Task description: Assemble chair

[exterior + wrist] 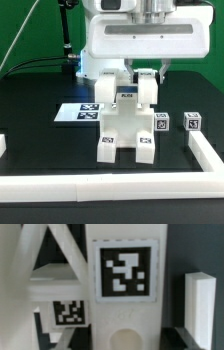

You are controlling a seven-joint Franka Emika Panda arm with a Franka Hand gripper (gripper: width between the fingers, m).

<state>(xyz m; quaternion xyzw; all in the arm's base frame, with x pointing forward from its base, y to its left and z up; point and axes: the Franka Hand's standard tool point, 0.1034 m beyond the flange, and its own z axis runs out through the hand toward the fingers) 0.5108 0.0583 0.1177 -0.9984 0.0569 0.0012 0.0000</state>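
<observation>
On the black bench (pixel 40 150), inside the white border rail (pixel 110 188), the chair (pixel 125 125) stands half-built near the middle. It is a blocky white stack resting on two feet towards the camera, with tagged faces and taller pieces rising at the back. The step in hand looks like seating or tightening an upright piece on that stack. To do it well, the piece should be driven straight along its own axis with the grip square, so the feet do not skid on the bench or the stack lean. Any turning should be slow, and the stack wants watching for tilt. The tool (pixel 147 76) hangs directly over the rear of the chair, on the side towards the exterior view's right. Its broad white body is above, and its jaws are drawn narrow and appear clamped on the top of the upright piece there. The wrist view agrees: a tagged slab (pixel 125 274) of the chair fills it at very close range, with a smaller tagged face lower down. A plain white bar (pixel 198 300) stands just beside the slab; whether it is a finger or another part I cannot tell. The marker board (pixel 75 112) lies flat behind the chair towards the exterior view's left. Two small loose tagged blocks (pixel 162 122) (pixel 190 122) sit apart on the other side, untouched.
</observation>
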